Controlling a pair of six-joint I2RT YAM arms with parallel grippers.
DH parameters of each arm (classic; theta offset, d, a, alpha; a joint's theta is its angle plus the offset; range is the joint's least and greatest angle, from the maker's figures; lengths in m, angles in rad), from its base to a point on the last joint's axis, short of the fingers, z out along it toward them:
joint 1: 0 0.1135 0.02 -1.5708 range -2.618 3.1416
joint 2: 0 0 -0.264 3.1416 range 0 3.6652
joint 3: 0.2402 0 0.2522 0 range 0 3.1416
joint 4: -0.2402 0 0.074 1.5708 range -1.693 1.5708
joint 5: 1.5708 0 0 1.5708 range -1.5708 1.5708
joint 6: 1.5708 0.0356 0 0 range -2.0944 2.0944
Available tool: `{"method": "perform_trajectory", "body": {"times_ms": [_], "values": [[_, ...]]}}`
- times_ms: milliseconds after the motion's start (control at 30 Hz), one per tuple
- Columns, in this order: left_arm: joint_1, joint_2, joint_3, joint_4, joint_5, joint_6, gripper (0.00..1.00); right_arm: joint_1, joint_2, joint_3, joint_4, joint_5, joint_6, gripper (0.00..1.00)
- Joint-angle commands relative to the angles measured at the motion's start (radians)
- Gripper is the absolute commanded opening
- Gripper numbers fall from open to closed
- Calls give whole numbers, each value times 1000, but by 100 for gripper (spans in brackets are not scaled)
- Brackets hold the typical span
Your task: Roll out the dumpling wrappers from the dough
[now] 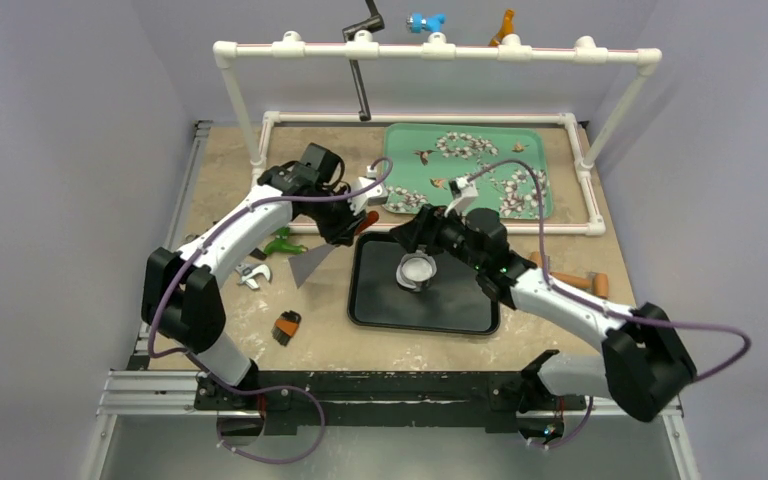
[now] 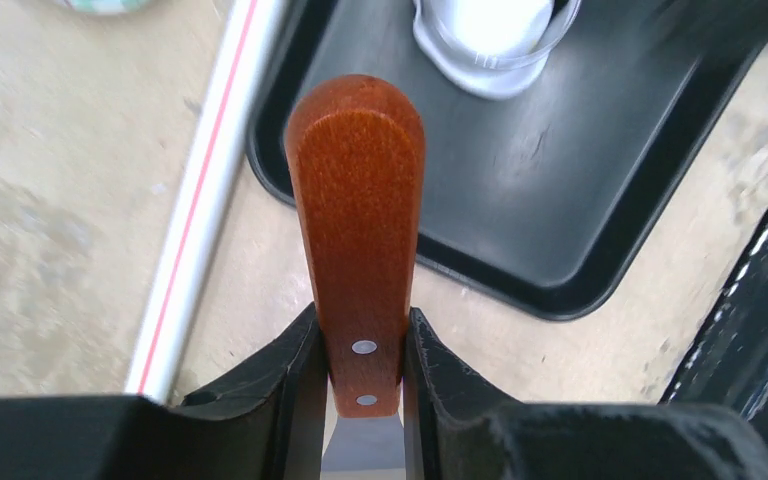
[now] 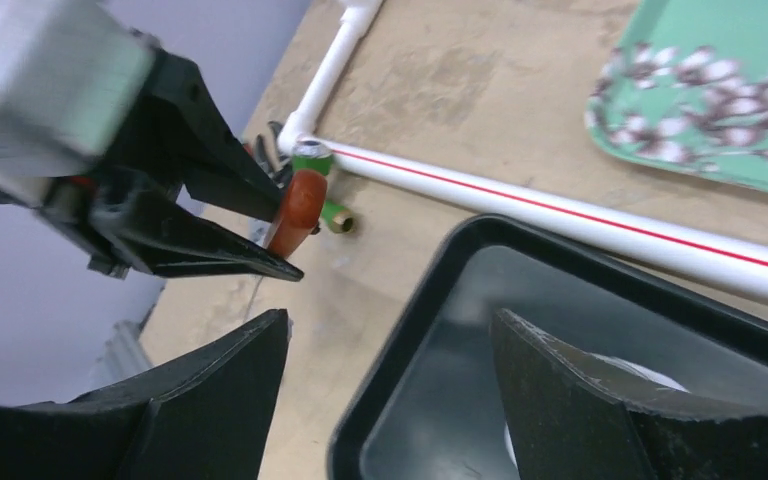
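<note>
Beige stone-look surface [image 1: 230, 200], pale lilac walls all round, and a white pipe frame [image 1: 430, 52] across the back. Two trays: one green floral tray [image 1: 405, 150], one black tray [image 1: 380, 300]. One dumpling wrapper [image 2: 490, 20] lies on the black tray under one ring cutter [image 1: 404, 274]. The left gripper [image 2: 360, 340] is clamped on the wooden handle of one scraper [image 2: 358, 200]. The right gripper [image 3: 390, 390] gapes wide and empty above the black tray.

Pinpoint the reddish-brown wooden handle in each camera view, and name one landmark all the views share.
Top external: the wooden handle sits left of centre, just off the black tray's far-left corner.
Left wrist: centre frame, upright, clamped near its base by the left pincer.
Right wrist: left of centre, held in that same pincer, beyond the tray's corner.
Shared landmark: the black tray, visible in all three views.
</note>
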Motion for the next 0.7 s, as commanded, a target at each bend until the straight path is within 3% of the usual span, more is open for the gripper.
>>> {"method": "perform_trajectory", "body": {"times_ms": [0, 200, 600, 667], "values": [[-27, -3, 109, -47, 93, -46, 0, 6, 142, 172, 47, -204, 107, 72], [-54, -1, 128, -50, 90, -41, 0, 9, 168, 154, 148, -124, 203, 62], [-118, 42, 196, -71, 68, -58, 0, 50, 314, 175, 275, -133, 337, 51], [-134, 48, 193, -70, 58, -51, 0, 65, 332, 193, 272, -129, 328, 39]]}}
